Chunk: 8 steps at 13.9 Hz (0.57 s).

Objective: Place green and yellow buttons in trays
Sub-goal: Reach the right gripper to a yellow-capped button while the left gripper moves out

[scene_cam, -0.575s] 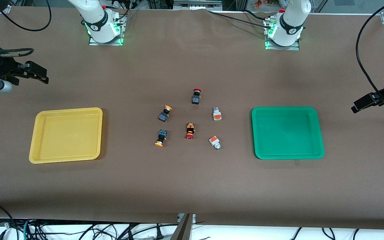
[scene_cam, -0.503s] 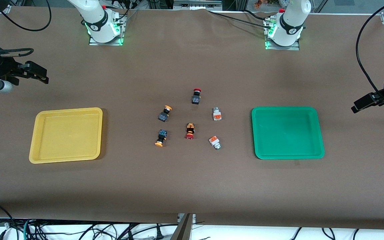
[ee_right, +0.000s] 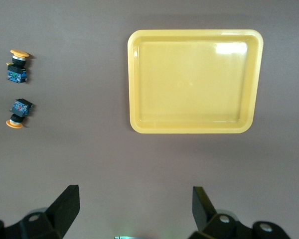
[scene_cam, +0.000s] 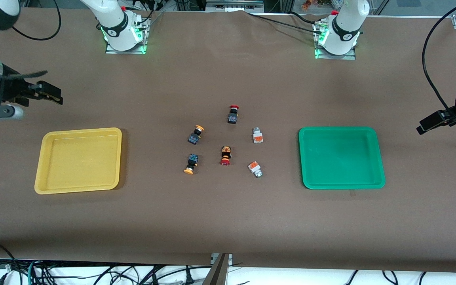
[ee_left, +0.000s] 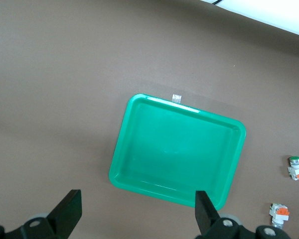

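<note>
Six buttons are clustered mid-desk between the yellow tray at the right arm's end and the green tray at the left arm's end: two yellow-capped buttons toward the yellow tray, two white buttons toward the green, two red-capped buttons between. Both trays are seen empty. The right gripper and the left gripper are held spread over bare desk, each near its own tray.

buttons clustered mid-table — trays flanking
</note>
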Available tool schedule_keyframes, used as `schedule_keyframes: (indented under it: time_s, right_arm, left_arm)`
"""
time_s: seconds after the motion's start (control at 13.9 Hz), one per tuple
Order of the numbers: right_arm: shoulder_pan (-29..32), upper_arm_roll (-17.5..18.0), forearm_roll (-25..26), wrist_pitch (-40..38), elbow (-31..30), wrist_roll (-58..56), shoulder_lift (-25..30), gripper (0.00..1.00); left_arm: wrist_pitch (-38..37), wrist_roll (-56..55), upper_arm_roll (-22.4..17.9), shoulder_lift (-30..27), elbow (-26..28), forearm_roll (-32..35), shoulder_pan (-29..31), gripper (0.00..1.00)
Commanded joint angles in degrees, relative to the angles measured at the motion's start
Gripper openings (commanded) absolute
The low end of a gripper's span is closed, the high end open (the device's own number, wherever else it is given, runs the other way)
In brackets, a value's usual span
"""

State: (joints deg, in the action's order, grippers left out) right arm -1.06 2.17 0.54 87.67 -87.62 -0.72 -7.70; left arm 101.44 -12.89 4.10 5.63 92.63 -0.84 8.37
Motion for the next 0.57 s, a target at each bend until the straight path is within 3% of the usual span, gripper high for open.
schedule_keyframes:
  time_s: [0.0,0.22,0.5]
  right_arm:
    - [0.26,0.38,0.78,1.44,1.13,-0.42,-3.44,1.00]
    - [-3.14,0.91,-0.28,8.10,0.87,1.68,-9.51,1.00]
    - [-9.83,0.91,-1.15,20.40,0.60,16.25,-18.12,1.00]
  left_arm:
    - [0.69,0.76,0.20,0.26,-0.16,-0.30,-0.54,1.00]
    - [0.51,0.94,0.20,0.44,-0.70,-0.30,-0.54,1.00]
    - [0.51,1.11,0.29,1.58,-1.05,-0.30,-1.59,1.00]
